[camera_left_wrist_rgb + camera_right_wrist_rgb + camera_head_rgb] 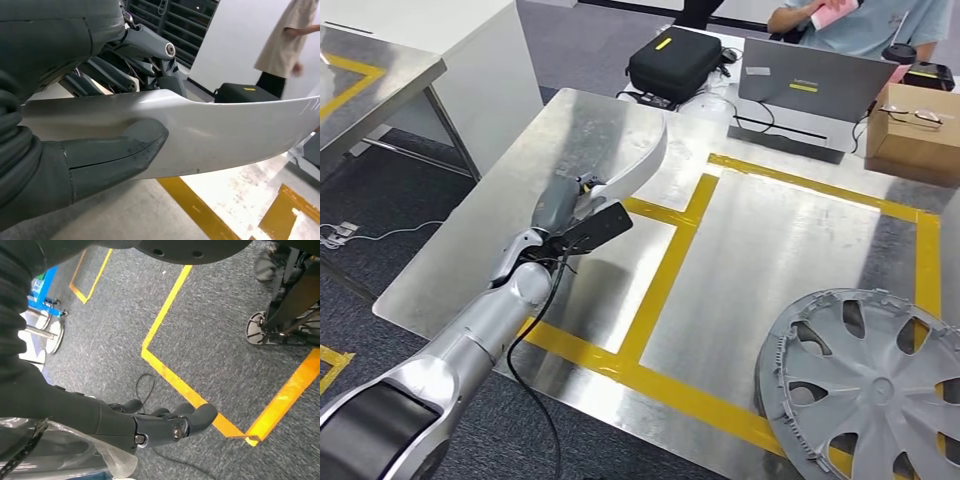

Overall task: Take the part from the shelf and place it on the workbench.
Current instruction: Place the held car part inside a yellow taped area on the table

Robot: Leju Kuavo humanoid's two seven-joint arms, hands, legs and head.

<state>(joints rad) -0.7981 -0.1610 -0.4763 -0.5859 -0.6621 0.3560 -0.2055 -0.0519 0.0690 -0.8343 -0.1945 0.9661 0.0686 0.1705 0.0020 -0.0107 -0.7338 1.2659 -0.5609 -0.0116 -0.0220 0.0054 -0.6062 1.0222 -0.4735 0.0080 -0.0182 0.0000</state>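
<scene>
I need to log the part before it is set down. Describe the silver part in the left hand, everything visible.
The silver part is a long, thin, curved panel with a glossy, painted-looking finish, narrowing to a pointed tip. The left hand holds it near one end: the thumb presses one face and the fingers lie along the other. It hangs over the metal workbench, roughly level, its tip reaching toward the far edge near a black case. It does not touch the bench.
</scene>
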